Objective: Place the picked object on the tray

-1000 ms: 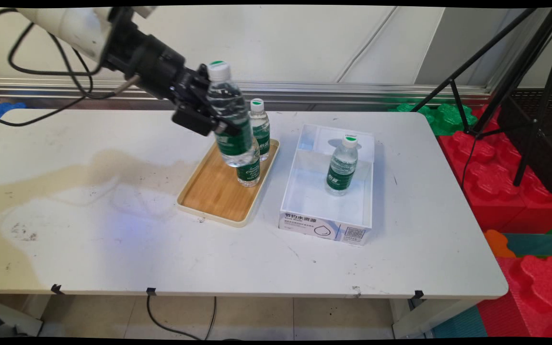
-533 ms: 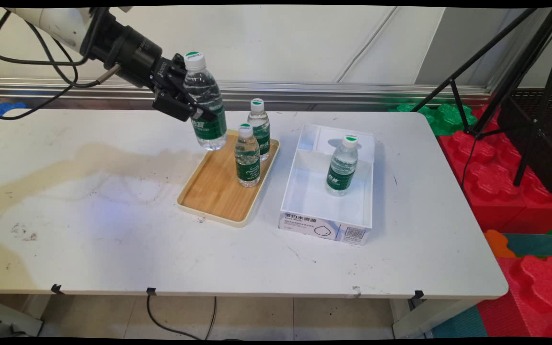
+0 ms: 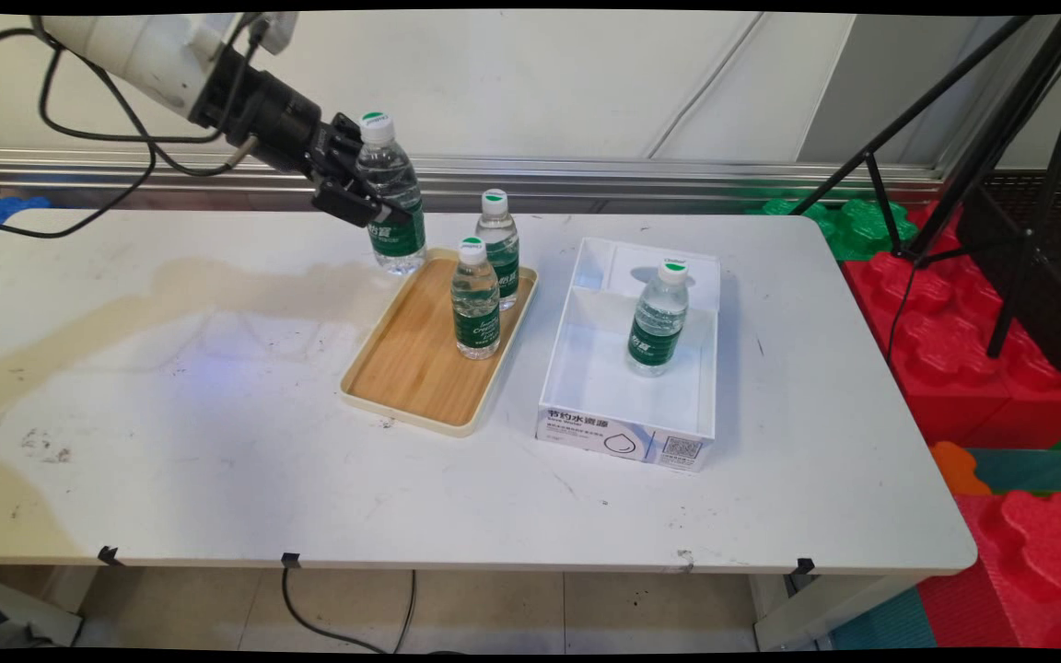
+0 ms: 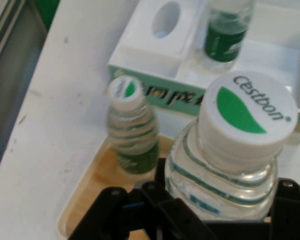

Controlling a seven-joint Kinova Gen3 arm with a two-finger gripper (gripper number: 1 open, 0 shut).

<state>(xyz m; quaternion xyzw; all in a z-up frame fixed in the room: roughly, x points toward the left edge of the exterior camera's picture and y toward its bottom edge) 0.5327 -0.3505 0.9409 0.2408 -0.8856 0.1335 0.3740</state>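
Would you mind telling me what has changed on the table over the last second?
The gripper, shut on the held water bottle throughout, carried it from in front of the tray's two bottles toward the back left, and it now hangs by the wooden tray's far corner. The two bottles on the tray, the white box and its bottle stayed put.

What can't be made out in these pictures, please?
- Held bottle: hand view crops its base, and in the main view it can't be told if it touches the tray.
- Claw: fingertips hidden behind that bottle, both views.
- White box: label print too small, main view.
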